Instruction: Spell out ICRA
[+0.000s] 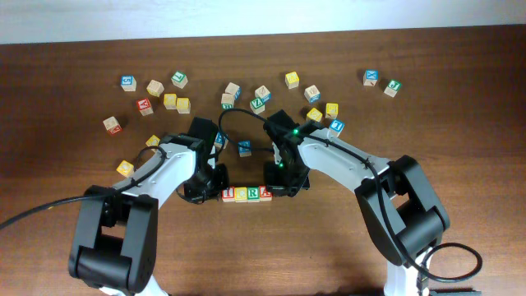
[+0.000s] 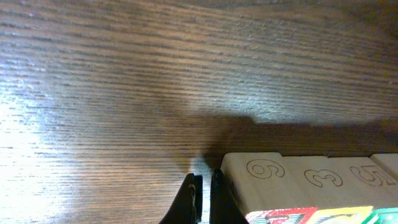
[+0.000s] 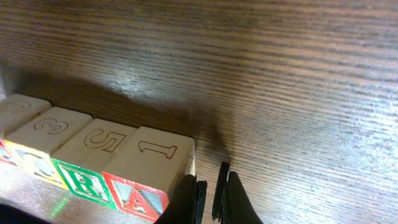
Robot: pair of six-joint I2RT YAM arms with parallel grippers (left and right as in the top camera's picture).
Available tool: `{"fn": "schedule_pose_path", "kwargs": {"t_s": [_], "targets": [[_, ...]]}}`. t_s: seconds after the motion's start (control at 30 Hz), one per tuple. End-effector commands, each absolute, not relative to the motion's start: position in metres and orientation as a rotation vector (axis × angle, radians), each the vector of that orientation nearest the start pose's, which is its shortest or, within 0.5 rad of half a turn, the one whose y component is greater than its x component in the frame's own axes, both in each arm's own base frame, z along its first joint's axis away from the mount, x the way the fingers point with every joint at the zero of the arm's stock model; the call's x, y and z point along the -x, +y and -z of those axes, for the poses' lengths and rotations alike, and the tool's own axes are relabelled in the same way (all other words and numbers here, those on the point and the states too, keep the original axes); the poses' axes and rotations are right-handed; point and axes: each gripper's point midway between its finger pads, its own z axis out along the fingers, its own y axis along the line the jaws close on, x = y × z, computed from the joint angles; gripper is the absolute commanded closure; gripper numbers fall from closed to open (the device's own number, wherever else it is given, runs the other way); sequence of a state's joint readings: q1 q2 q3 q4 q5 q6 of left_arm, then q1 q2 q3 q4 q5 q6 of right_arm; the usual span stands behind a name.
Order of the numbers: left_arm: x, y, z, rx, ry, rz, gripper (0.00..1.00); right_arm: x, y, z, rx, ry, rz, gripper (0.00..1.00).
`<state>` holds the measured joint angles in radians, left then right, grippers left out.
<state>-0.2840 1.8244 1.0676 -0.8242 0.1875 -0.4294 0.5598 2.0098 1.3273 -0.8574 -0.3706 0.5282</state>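
The four ICRA cubes stand side by side in a row on the wooden table: I, C, R, A. My left gripper is shut and empty, its fingertips right beside the I cube at the row's left end. My right gripper is shut and empty, its fingertips against the red A cube at the row's right end. The green R cube and the C cube show beside it.
Several loose alphabet cubes lie scattered across the back of the table, among them a blue one just behind the row, yellow ones at the left and a blue and green pair at the back right.
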Motion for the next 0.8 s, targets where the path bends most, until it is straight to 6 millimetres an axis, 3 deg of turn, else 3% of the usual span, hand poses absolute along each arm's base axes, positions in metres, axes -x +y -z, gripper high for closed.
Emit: {"fn": "schedule_pose_path", "kwargs": {"t_s": [0.0,0.2,0.37,0.43,0.5,0.57,0.63,0.67,0.77], "targets": [[-0.277,-0.121,0.001,0.218,3.218,0.320,1.00,-0.274,0.253,-0.008,0.063,3.272,-0.577,0.96],[-0.281,-0.107,0.004,0.215,3.198,0.185,0.97,-0.274,0.244,-0.005,0.054,3.281,-0.487,0.95],[-0.283,-0.080,0.003,0.310,3.203,0.089,1.00,-0.271,0.229,-0.002,0.053,3.300,-0.367,0.92],[-0.289,-0.059,-0.007,0.402,3.183,0.057,1.00,-0.272,0.221,-0.003,0.016,3.315,-0.349,0.93],[-0.301,-0.053,-0.025,0.404,3.125,0.081,1.00,-0.276,0.211,-0.014,-0.004,3.339,-0.337,0.96],[-0.310,-0.056,-0.048,0.390,3.044,0.132,1.00,-0.284,0.201,-0.033,0.011,3.346,-0.337,0.96],[-0.321,-0.073,-0.071,0.339,2.955,0.256,1.00,-0.297,0.190,-0.056,-0.047,3.339,-0.347,0.96],[-0.324,-0.090,-0.076,0.293,2.933,0.340,1.00,-0.303,0.184,-0.062,-0.042,3.330,-0.358,0.96],[-0.333,-0.119,-0.073,0.196,2.897,0.378,1.00,-0.309,0.174,-0.063,-0.091,3.323,-0.363,0.96]]}}
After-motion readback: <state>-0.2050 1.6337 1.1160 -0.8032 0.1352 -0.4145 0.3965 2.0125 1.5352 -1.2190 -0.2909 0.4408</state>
